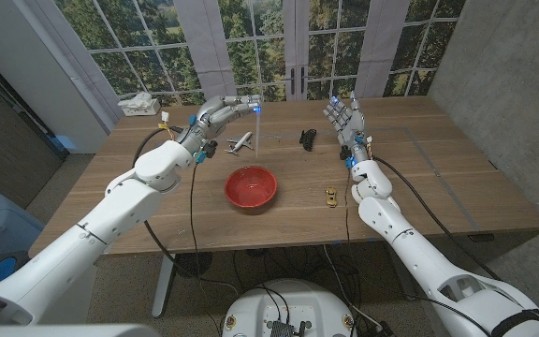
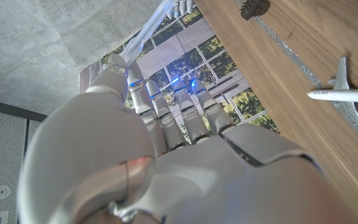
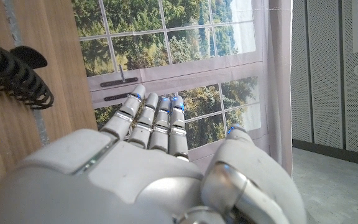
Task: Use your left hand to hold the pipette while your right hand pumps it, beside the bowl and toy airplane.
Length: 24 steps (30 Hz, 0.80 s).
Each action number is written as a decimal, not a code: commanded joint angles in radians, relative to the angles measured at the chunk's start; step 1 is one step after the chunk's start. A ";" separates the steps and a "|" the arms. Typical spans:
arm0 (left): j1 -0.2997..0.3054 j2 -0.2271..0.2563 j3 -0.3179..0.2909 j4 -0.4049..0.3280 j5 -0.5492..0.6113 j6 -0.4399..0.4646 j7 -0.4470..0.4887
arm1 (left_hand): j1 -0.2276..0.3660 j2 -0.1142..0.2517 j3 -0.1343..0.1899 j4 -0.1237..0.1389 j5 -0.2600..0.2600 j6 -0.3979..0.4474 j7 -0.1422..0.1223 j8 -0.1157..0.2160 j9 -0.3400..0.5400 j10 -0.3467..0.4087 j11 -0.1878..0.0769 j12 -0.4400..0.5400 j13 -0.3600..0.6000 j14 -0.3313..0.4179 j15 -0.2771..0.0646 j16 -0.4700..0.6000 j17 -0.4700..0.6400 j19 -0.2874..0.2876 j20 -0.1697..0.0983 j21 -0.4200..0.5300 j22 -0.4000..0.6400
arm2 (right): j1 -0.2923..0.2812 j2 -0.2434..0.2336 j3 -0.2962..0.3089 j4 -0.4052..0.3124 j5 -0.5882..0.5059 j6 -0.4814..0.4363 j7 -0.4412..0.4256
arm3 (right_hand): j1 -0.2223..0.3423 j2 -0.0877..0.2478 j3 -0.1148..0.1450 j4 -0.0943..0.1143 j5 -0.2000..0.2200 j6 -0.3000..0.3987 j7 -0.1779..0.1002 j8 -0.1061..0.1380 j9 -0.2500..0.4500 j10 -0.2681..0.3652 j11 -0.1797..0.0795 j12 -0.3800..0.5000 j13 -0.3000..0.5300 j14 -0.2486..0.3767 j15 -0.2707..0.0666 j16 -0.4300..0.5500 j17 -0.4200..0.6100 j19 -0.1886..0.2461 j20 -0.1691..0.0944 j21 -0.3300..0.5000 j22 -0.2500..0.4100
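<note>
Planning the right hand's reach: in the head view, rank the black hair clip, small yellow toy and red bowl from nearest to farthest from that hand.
From the right hand:
1. Black hair clip, just toward the table's middle.
2. Small yellow toy, nearer the robot.
3. Red bowl, mid-table, farthest.

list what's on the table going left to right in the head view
white object at the far left corner → left robot hand holding the pipette → red bowl → black hair clip → small yellow toy → right robot hand
</note>
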 commanded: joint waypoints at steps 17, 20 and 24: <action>0.139 0.081 -0.106 -0.059 0.118 -0.048 0.062 | 0.015 -0.001 -0.006 0.001 0.003 0.013 0.001 0.003 0.004 0.002 0.002 -0.004 0.002 -0.004 -0.132 0.000 0.002 0.001 0.002 0.005 0.003 | -0.041 0.043 0.028 -0.033 0.111 0.007 0.069 | -0.008 0.000 0.015 -0.003 0.009 -0.001 0.008 0.007 0.001 0.006 0.006 0.009 0.003 0.001 0.008 -0.002 0.006 -0.007 0.002 -0.002 0.005; 0.150 0.087 -0.115 -0.065 0.131 -0.046 0.068 | 0.016 -0.001 -0.006 0.000 0.003 0.014 0.000 0.003 0.004 0.002 0.001 -0.004 0.002 -0.004 -0.132 0.000 0.001 0.002 0.001 0.005 0.003 | -0.048 0.044 0.031 -0.042 0.120 0.004 0.071 | -0.009 0.000 0.016 -0.004 0.010 -0.001 0.008 0.007 0.000 0.005 0.005 0.009 0.003 0.002 0.007 -0.002 0.006 -0.007 0.002 -0.002 0.005; 0.162 0.091 -0.122 -0.067 0.148 -0.045 0.074 | 0.016 -0.001 -0.006 0.001 0.004 0.013 -0.001 0.002 0.004 0.002 -0.001 -0.004 0.002 -0.005 -0.132 0.000 0.002 0.002 0.002 0.005 0.003 | -0.056 0.041 0.039 -0.059 0.151 -0.021 0.081 | -0.011 -0.001 0.018 -0.006 0.010 -0.001 0.008 0.007 0.000 0.007 0.008 0.010 0.004 -0.001 0.009 -0.004 0.006 -0.009 0.002 -0.002 0.005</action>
